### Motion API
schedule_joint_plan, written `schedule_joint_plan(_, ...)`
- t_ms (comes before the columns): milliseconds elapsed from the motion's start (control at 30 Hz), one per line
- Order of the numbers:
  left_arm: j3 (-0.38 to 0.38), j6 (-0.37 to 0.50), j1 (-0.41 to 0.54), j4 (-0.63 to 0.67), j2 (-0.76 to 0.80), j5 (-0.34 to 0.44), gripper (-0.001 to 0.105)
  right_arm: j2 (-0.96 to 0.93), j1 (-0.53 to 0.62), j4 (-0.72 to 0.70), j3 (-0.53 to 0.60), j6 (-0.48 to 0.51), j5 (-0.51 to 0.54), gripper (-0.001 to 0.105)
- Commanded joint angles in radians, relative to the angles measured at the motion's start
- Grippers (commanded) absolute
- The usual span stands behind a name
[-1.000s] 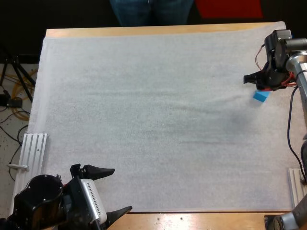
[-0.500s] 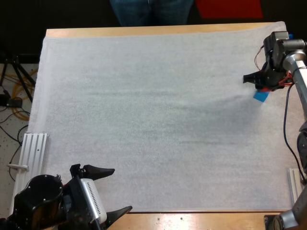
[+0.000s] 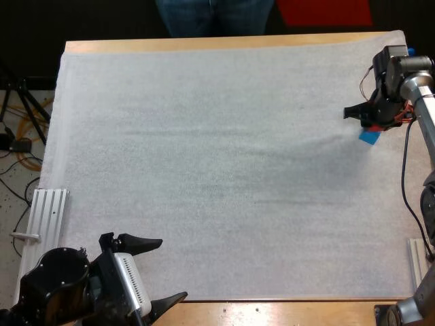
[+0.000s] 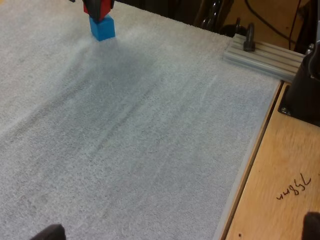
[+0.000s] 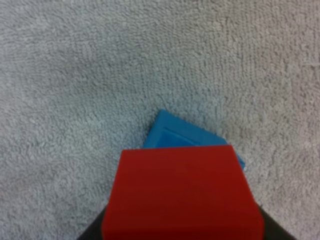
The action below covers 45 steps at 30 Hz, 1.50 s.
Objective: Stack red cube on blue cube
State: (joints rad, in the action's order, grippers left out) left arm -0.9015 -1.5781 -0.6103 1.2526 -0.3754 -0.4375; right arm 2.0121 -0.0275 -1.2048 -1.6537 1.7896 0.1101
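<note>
The blue cube (image 3: 369, 137) sits on the white mat (image 3: 217, 170) near its far right edge. My right gripper (image 3: 368, 117) hangs just over it, shut on the red cube (image 5: 182, 195). Looking down from the right wrist, the red cube hides most of the blue cube (image 5: 186, 132), which pokes out beyond its far edge, turned at an angle. From the left wrist the red cube (image 4: 98, 7) is seen directly above the blue cube (image 4: 102, 29); whether they touch is unclear. My left gripper (image 3: 160, 272) stands open at the mat's near left corner, holding nothing.
A person's legs (image 3: 214, 13) are beyond the table's far side. One aluminium rail (image 3: 44, 214) lies off the mat's left edge and another rail (image 3: 418, 261) at the near right. Bare wooden table (image 4: 280, 175) borders the mat.
My right gripper has shifted slightly with the red cube, so it now covers more of the blue cube. The left arm has not moved.
</note>
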Motion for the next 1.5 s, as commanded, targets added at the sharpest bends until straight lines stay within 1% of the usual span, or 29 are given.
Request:
schedule_joint_plan(0, -0.006, -0.011, -0.003, -0.002, -0.002, 0.000, 0.087, -0.007, 0.005, 0.002, -0.008, -0.014, -0.009, 0.013)
schedule_joint_plan(167, -0.006, -0.011, -0.003, -0.002, -0.002, 0.000, 0.087, -0.007, 0.005, 0.008, -0.008, -0.014, -0.009, 0.014)
schedule_joint_plan(233, -0.006, -0.011, -0.003, -0.002, -0.002, 0.000, 0.087, -0.007, 0.005, 0.008, -0.008, -0.021, -0.009, 0.017)
schedule_joint_plan(267, -0.006, -0.011, -0.003, -0.002, -0.002, 0.000, 0.087, -0.007, 0.005, 0.010, -0.008, -0.024, -0.009, 0.024)
schedule_joint_plan(300, -0.006, -0.011, -0.003, -0.002, -0.002, 0.000, 0.087, -0.007, 0.005, 0.009, -0.008, -0.023, -0.009, 0.034)
schedule_joint_plan(333, -0.006, -0.011, -0.003, -0.002, -0.002, 0.000, 0.087, -0.007, 0.005, 0.009, -0.008, -0.023, -0.009, 0.037)
schedule_joint_plan(367, -0.006, -0.011, -0.003, -0.002, -0.002, 0.000, 0.087, -0.007, 0.005, 0.009, -0.008, -0.023, -0.009, 0.046)
schedule_joint_plan(400, -0.006, -0.011, -0.003, -0.002, -0.002, 0.000, 0.087, -0.007, 0.005, 0.012, -0.008, -0.021, -0.009, 0.054)
schedule_joint_plan(467, -0.006, -0.011, -0.003, -0.002, -0.002, 0.000, 0.087, -0.007, 0.005, 0.012, -0.008, -0.021, -0.009, 0.058)
schedule_joint_plan(567, -0.006, -0.011, -0.003, -0.002, -0.002, 0.000, 0.087, -0.007, 0.005, 0.015, -0.008, -0.021, -0.009, 0.059)
schedule_joint_plan(700, -0.006, -0.011, -0.003, -0.002, -0.002, 0.000, 0.087, -0.007, 0.005, 0.024, -0.008, -0.021, 0.025, 0.059)
schedule_joint_plan(833, -0.006, -0.011, -0.003, -0.002, -0.002, 0.000, 0.087, -0.027, 0.005, 0.023, -0.008, -0.021, 0.027, 0.059)
schedule_joint_plan(1167, -0.006, -0.011, -0.003, -0.002, -0.002, 0.000, 0.087, -0.173, -0.028, 0.004, -0.008, -0.012, -0.001, 0.059)
schedule_joint_plan(1233, -0.006, -0.011, -0.003, -0.012, -0.002, 0.000, 0.087, -0.201, -0.041, -0.015, -0.008, -0.014, -0.001, 0.059)
schedule_joint_plan(1433, -0.006, -0.020, -0.003, -0.104, -0.002, 0.002, 0.087, -0.303, -0.098, -0.044, -0.008, -0.014, -0.001, 0.059)
schedule_joint_plan(1467, -0.006, -0.035, -0.003, -0.124, -0.010, 0.022, 0.087, -0.322, -0.107, -0.037, -0.008, -0.016, -0.001, 0.059)
